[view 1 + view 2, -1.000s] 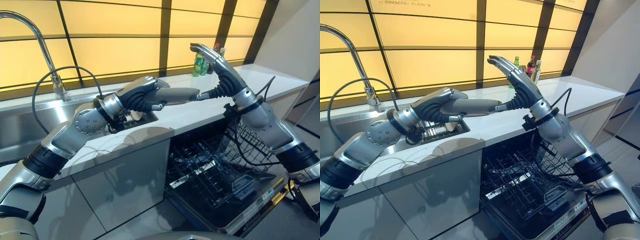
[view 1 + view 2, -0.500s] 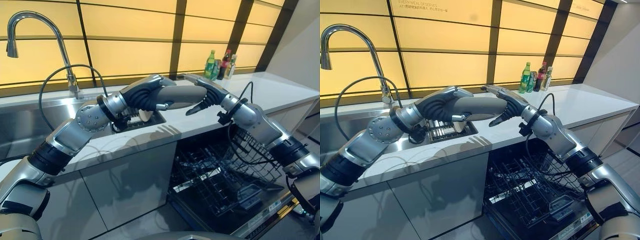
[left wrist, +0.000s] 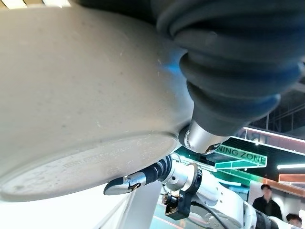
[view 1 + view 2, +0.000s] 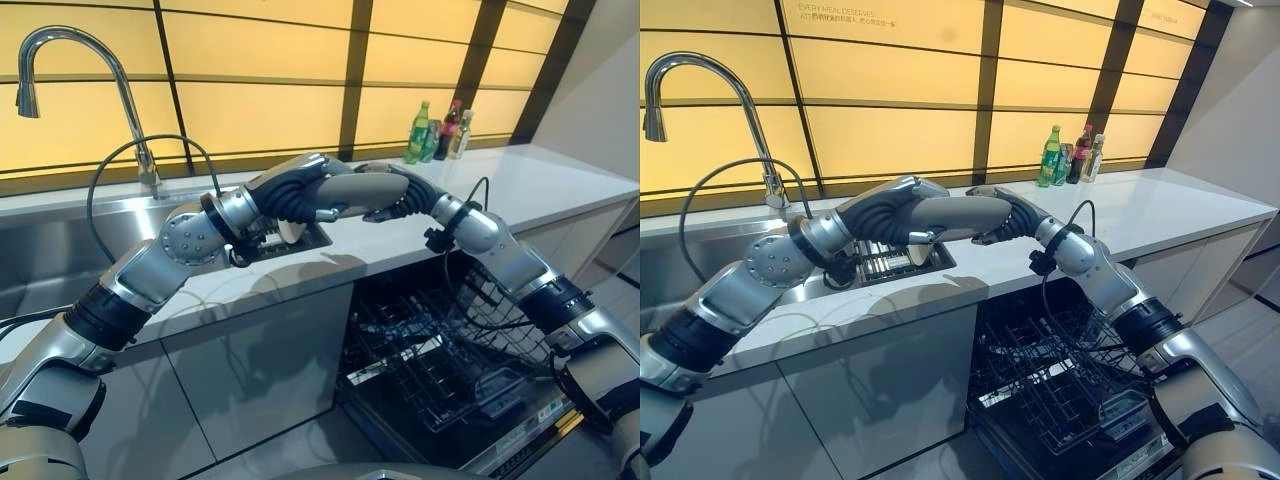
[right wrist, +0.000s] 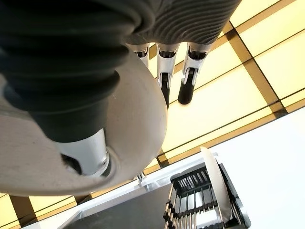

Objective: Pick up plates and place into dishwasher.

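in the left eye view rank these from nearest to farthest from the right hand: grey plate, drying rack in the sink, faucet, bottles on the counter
1. Grey plate: touching the right hand, also gripped by the left hand.
2. Drying rack: in the sink, just beyond the plate to the robot's left.
3. Bottles: at the back of the counter, to the right.
4. Faucet: far left, over the sink.

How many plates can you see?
2. One grey plate is held between the left hand and the right hand above the counter. One white plate stands in the sink rack. Others may be hidden.
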{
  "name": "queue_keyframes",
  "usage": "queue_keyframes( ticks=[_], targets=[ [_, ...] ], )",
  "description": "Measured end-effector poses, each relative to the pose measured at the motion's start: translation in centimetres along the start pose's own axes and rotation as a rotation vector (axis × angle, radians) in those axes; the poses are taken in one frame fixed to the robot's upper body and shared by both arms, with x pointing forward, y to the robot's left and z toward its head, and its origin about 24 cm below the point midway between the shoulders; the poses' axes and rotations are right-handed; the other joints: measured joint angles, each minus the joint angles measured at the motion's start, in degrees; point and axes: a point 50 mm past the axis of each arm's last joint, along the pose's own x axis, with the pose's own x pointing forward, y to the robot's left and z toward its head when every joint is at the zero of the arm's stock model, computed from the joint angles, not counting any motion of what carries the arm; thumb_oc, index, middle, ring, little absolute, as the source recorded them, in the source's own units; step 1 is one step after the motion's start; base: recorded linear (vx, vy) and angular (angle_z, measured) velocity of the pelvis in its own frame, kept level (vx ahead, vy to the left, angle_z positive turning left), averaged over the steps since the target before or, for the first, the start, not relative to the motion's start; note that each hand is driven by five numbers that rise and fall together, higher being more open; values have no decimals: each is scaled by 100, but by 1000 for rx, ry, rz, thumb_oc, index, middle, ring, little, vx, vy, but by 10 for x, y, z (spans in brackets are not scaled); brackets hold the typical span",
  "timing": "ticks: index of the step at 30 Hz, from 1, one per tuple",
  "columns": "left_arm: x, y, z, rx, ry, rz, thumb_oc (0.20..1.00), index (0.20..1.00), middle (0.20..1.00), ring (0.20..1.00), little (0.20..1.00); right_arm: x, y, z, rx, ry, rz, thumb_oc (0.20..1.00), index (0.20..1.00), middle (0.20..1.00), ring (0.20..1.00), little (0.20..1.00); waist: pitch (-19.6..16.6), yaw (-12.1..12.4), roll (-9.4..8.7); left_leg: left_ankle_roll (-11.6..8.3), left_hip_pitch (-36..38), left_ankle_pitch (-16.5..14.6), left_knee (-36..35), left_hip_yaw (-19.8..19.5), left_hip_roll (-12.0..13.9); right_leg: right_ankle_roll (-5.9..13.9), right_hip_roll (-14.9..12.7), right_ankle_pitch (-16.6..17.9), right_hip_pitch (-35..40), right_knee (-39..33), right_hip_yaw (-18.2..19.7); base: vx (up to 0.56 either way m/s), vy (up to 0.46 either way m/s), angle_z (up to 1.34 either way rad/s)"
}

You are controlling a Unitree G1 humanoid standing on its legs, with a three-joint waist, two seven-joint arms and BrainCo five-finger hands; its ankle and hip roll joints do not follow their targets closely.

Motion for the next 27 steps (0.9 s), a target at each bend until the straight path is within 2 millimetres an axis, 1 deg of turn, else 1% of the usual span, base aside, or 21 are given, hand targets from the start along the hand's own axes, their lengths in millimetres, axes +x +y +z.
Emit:
queue_keyframes(
  ticks=[12,13,14,15,19,21,23,25,27],
  targets=[
    [0,1,-1,-3,8,7,200,200,200,200,200,0,-1,0,15,-2,-28,200,200,200,200,200,10,-6,14,1,5,1,-1,1,1,0,1,0,4,0,1,0,0,0],
    [1,0,-1,-5,13,7,379,379,379,379,379,0,-1,0,19,-1,-29,200,200,200,200,200,11,-6,16,1,6,1,-1,1,1,0,1,0,4,0,1,0,0,0],
    [1,0,-2,-8,20,6,576,576,576,576,576,-1,-1,-1,21,1,-30,200,200,200,200,200,13,-6,19,1,6,2,-1,2,1,1,1,0,3,0,1,0,0,0],
    [2,0,-2,-14,28,6,1000,1000,1000,1000,1000,-2,0,-2,24,4,-31,200,200,200,200,200,16,-4,23,1,7,2,-1,2,1,1,1,0,5,0,1,0,0,0],
    [4,1,-3,-4,38,47,1000,1000,1000,1000,1000,-5,5,-5,41,10,-27,200,200,200,200,200,45,-21,62,0,10,2,-1,9,2,2,3,1,5,0,8,17,7,0],
    [2,4,-7,27,64,70,1000,1000,1000,1000,1000,-13,4,-8,62,15,-51,200,200,200,200,200,83,-28,93,-1,12,3,-1,15,3,2,5,1,3,0,12,33,10,-1],
    [-6,14,-16,89,128,116,1000,1000,1000,1000,1000,-28,3,-15,96,33,-98,200,200,200,200,200,125,-26,113,-1,5,3,-1,43,12,2,11,1,-11,0,24,10,4,-3],
    [-15,23,-26,157,204,154,1000,1000,1000,1000,1000,-37,3,-22,101,61,-101,200,200,200,200,200,160,-73,129,-1,-1,2,-2,86,20,2,18,1,-39,0,56,16,12,-9],
    [-30,32,-39,232,292,190,1000,1000,1000,1000,1000,-49,2,-25,92,75,-91,200,200,200,200,200,200,-150,153,-1,-2,2,-2,136,26,4,26,2,-65,0,115,13,20,-10]
  ],
)
